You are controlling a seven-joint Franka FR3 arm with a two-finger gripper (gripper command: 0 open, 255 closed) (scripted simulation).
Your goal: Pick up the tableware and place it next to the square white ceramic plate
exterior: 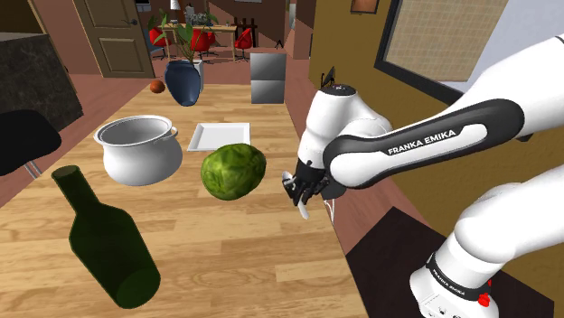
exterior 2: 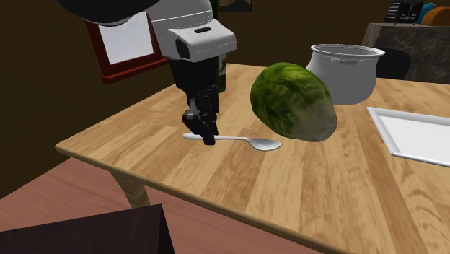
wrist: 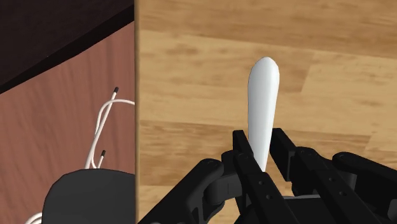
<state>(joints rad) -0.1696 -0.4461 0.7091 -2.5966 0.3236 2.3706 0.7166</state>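
Arm bent low over the table (exterior 2: 324, 195), hand (exterior 2: 208, 135) clasped on the white spoon (exterior 2: 254, 142)

The surface (exterior: 235, 262) is pale, matt wood with plain grain. The spoon (exterior 2: 259, 143) gleams smooth and white, the cabbage (exterior 2: 294, 99) looks rough and leafy, the bottle (exterior: 104, 239) at lower left dark, glossy green.

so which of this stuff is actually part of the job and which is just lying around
Job: white spoon, claw clasping it, square white plate.
Lying about: green cabbage, white pot, dark green bottle, blue vase.
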